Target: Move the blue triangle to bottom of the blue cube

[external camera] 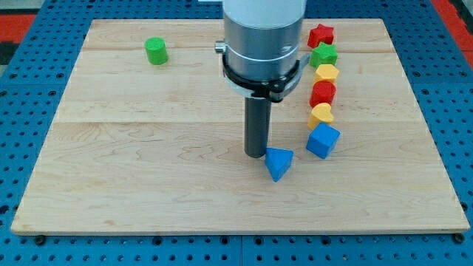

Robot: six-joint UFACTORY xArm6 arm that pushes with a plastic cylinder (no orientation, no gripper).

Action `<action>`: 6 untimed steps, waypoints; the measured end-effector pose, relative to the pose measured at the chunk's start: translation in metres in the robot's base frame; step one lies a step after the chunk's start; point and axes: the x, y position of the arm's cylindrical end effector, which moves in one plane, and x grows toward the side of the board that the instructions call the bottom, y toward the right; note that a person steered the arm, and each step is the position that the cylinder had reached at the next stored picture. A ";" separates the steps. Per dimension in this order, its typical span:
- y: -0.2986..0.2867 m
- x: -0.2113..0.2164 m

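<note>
The blue triangle point(278, 162) lies on the wooden board point(148, 185), below the middle, right of centre. The blue cube point(322, 140) sits just to its upper right, a small gap between them. My tip point(256, 154) rests on the board right next to the triangle's left side, touching or nearly touching it. The arm's grey body hangs above it at the view's top.
A column of blocks runs up from the blue cube: a yellow block point(320, 114), a red block point(322, 93), a yellow block point(326, 73), a green star point(323, 55), a red star point(320, 35). A green cylinder point(156, 51) stands at the upper left.
</note>
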 end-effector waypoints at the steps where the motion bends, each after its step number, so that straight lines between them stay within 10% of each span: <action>1: 0.000 0.002; 6: 0.005 0.028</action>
